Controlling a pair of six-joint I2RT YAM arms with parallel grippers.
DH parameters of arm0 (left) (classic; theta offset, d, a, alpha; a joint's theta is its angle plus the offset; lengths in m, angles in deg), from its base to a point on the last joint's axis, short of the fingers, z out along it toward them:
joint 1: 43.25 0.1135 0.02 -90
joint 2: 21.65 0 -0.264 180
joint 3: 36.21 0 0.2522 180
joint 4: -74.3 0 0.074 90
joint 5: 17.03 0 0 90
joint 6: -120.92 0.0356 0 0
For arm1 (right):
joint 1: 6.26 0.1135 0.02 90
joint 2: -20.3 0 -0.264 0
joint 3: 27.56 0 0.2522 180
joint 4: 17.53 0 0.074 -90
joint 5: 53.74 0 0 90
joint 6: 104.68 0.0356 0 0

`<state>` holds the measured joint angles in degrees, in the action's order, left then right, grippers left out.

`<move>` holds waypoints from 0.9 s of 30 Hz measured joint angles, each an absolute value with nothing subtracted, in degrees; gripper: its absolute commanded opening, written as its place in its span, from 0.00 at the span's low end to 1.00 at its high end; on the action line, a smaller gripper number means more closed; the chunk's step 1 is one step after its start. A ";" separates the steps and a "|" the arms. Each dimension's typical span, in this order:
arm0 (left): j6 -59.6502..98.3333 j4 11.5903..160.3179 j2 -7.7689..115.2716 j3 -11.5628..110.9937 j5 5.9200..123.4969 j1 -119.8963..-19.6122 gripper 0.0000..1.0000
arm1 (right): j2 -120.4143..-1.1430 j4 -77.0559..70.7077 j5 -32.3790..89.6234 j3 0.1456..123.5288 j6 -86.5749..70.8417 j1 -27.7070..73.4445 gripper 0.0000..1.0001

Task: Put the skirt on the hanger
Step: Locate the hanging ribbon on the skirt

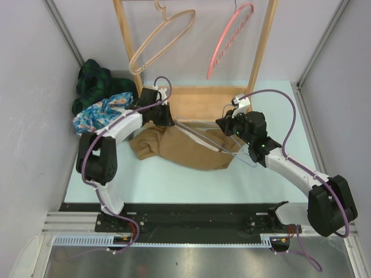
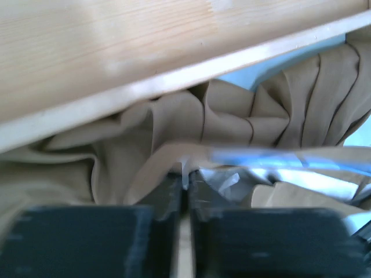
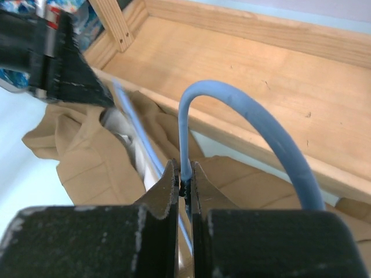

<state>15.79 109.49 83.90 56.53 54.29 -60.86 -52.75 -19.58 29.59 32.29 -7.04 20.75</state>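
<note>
Pinching the hanger (image 3: 243,107) by its hook, your right gripper (image 3: 185,184) sits right of the skirt (image 1: 174,150); your left gripper (image 2: 186,182), lower, nips cloth at the other end.

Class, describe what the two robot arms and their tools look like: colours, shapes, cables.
The left arm and right arm each have white links between bulky black joints, with a thin purple cable looping alongside. The left tool and right tool are black: two flat fingers on blocky bases.

The pale table (image 1: 174,186) carries the tan skirt (image 1: 174,149), a wooden rack base (image 1: 203,104) and heaped clothes (image 1: 95,95).
</note>
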 measured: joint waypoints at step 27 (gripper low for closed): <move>16.94 107.96 67.79 43.78 60.65 -71.83 0.72 | -51.60 -13.92 28.14 31.13 -10.74 26.23 0.00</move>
